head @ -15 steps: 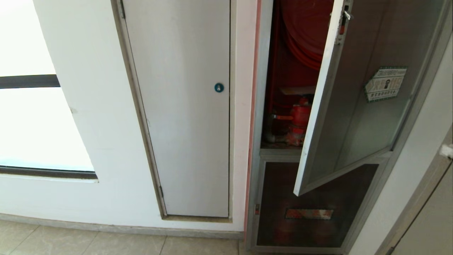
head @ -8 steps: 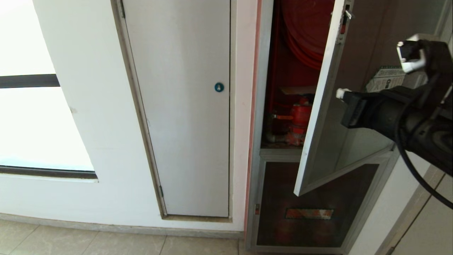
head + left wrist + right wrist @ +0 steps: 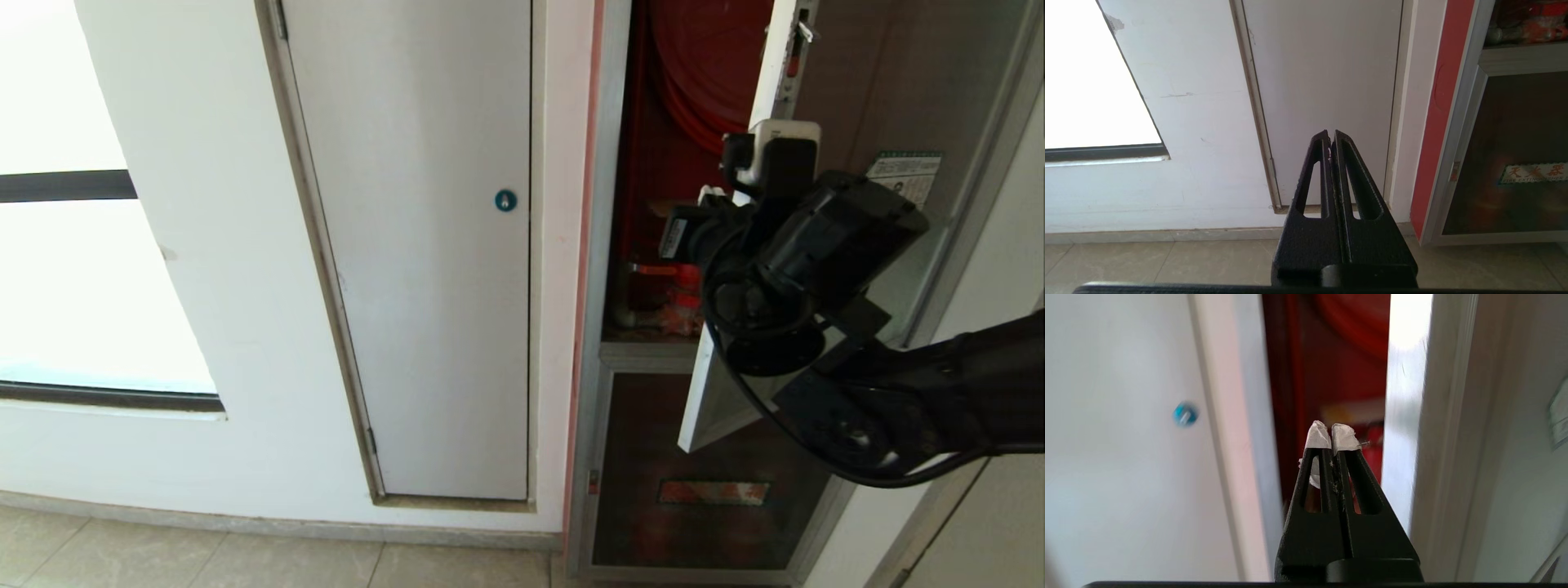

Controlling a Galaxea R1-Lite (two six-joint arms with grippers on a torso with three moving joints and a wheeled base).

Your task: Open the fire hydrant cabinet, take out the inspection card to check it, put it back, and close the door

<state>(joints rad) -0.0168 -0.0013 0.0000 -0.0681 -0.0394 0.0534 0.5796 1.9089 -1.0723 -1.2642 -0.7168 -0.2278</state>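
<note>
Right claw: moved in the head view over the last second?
Yes. The right claw came in from the right edge and swung left across the glass door, now at its free edge before the fire hydrant cabinet opening.

The right arm is bulky black with a looping black cable; its gripper has white-taped tips, slotted black fingers.

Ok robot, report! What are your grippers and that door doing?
Right gripper shut, empty, at the door edge. Left gripper shut, parked low. Door ajar. Inspection card partly visible.
</note>
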